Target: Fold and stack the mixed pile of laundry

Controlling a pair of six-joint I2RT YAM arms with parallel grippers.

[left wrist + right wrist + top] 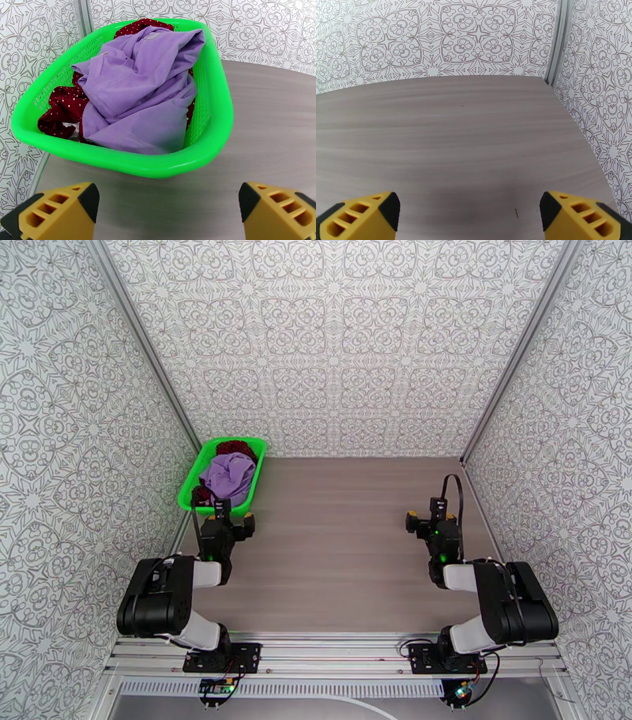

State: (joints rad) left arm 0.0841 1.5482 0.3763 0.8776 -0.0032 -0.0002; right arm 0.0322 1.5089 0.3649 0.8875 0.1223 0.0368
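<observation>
The laundry pile lies in a bright green mesh basket at the table's far left. A crumpled lavender T-shirt sits on top, covering most of a dark red speckled garment that pokes out at the near-left and far ends, a bit of white lining showing. My left gripper stands open just in front of the basket's near rim, nothing between its yellow fingers. My right gripper is open over bare table on the right.
Patterned walls enclose the table on three sides, with metal corner posts. The basket hugs the left wall. Wood-grain tabletop stretches between and beyond the two arms.
</observation>
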